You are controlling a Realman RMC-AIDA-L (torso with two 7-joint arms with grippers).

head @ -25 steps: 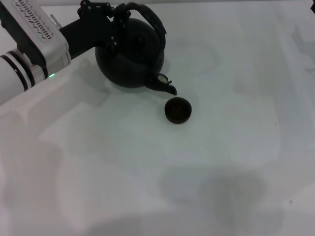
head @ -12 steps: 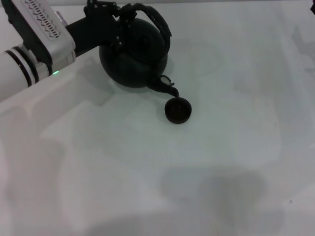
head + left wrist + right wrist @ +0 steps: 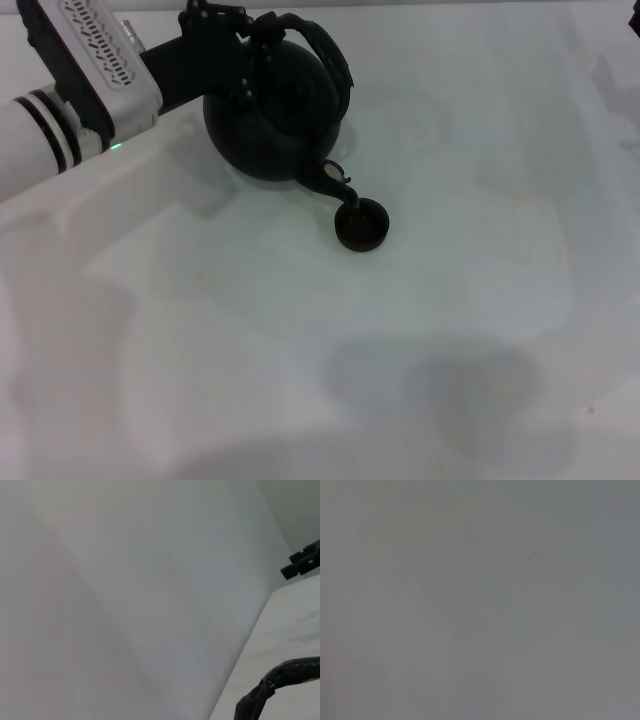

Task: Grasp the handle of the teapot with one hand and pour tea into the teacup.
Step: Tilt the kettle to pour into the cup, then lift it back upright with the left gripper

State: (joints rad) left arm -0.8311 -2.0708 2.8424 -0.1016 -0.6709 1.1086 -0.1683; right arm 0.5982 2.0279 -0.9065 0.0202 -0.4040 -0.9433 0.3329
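Note:
The round matte black teapot (image 3: 275, 115) hangs tilted at the back left of the white table, its short spout (image 3: 338, 182) pointing down right over the rim of the teacup (image 3: 361, 225). My left gripper (image 3: 245, 35) is shut on the dark arched handle (image 3: 325, 50) at the top of the pot. The tiny dark teacup stands on the table just in front and to the right of the pot. A piece of the handle (image 3: 280, 677) shows in the left wrist view. The right gripper is out of view.
The white table (image 3: 420, 340) spreads wide in front and to the right of the cup. A small black object (image 3: 302, 562) shows far off in the left wrist view. The right wrist view holds only a plain grey surface.
The left arm has shifted the teapot slightly right and tipped it further, bringing the spout down from beside the teacup to over its rim.

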